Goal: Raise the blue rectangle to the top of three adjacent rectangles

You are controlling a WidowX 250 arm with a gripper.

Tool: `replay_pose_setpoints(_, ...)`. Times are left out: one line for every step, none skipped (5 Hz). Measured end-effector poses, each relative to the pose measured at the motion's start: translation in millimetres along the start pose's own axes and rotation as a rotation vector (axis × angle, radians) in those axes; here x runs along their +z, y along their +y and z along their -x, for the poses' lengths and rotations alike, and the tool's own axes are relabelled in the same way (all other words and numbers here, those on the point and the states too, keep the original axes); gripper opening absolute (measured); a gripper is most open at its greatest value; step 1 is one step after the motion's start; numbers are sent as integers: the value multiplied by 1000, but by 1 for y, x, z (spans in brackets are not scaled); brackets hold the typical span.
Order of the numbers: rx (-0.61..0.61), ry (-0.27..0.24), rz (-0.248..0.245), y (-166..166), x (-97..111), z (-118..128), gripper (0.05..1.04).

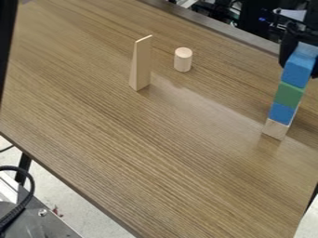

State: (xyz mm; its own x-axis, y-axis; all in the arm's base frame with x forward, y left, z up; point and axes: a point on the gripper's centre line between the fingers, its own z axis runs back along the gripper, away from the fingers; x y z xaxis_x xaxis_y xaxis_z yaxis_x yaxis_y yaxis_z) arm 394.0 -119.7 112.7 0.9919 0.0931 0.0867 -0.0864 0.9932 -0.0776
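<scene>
Bench (155, 162): brown wood-grain top, running diagonally across the view; pale floor (71, 193) below its near left edge.
Background: dark equipment (251, 21) beyond the far edge, upper right.
Stack, right side, bottom to top: plain wood block (275, 129), lower blue block (282, 113), green block (288, 95), upper blue block (297, 72). Each appears to touch the one beneath.
Task piece: upper blue block, at the top of the column, directly over the green block.
Tool (301, 60): black, at the upper right; closed in on the upper blue block, fingers against opposite sides of it.
Tall piece: slim, pale wood wedge (142, 65), upright, left of the stack and well apart from it.
Short piece: pale wood cylinder (182, 60), standing on end, between wedge and stack, nearer the wedge.
Lower left corner: black cable (29, 197) curving over a grey metal surface (38, 221).
</scene>
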Motion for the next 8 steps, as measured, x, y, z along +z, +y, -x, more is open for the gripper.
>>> replay_pose_setpoints(29,-4,20,2,-2,2,657)
replay_pose_setpoints(45,22,10,4,-8,8,942)
replay_pose_setpoints(54,23,8,5,-9,11,1001)
replay_pose_setpoints(58,15,8,4,-7,13,999)
replay_pose_setpoints(60,-22,23,3,6,16,999)
replay_pose_setpoints(59,-76,50,3,24,20,999)
replay_pose_setpoints(62,-149,100,6,48,27,999)
replay_pose_setpoints(69,-211,140,14,69,36,999)
